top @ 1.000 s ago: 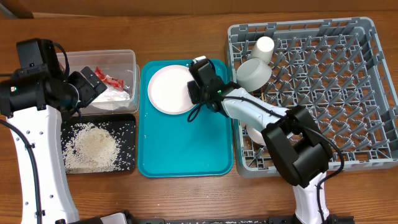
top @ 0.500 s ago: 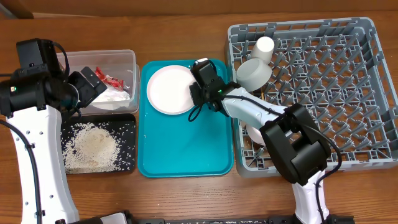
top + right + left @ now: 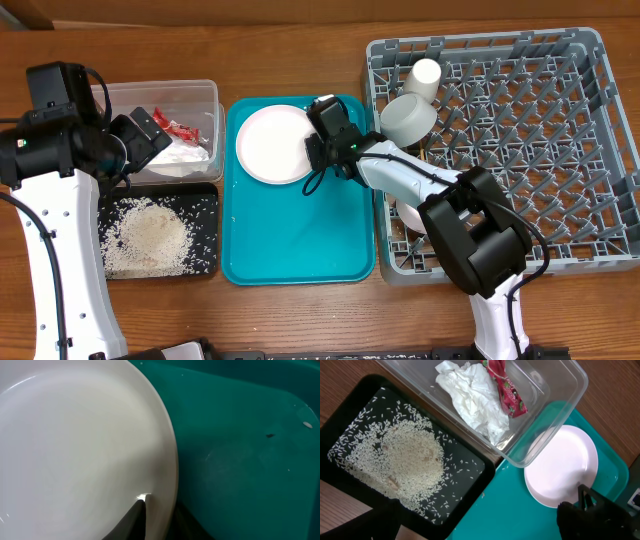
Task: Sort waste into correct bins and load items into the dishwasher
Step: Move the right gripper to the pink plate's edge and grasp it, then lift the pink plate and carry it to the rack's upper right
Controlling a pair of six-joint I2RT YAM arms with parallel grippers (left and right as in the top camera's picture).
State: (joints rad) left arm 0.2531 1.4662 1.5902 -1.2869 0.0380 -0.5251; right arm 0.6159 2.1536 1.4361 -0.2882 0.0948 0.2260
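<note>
The waste looks sorted. The napkin and red wrapper lie in the clear tub, and the rice is heaped in the black tray. Loading the dish rack is the step in hand.

The cup and the grey-green bowl already sit in the rack's far-left corner. The plate is flat on the teal tray, in its upper left part, and appears to be the last piece waiting.

The right gripper has its jaws closed down on the plate's right rim, one finger on the inner face and one under the outer edge. The left gripper hangs over the tub with its jaws wide apart, holding nothing.

The next move probably calls for tipping the plate up off the tray by this edge pinch. It then has to go right across the desk and slot upright between free pegs, clear of the bowl. The grip is thin and the glaze looks smooth, so the plate could swing or slip if lifted fast.

The wrapper carries small print, but it is too fine to read. No other label or brand shows.
</note>
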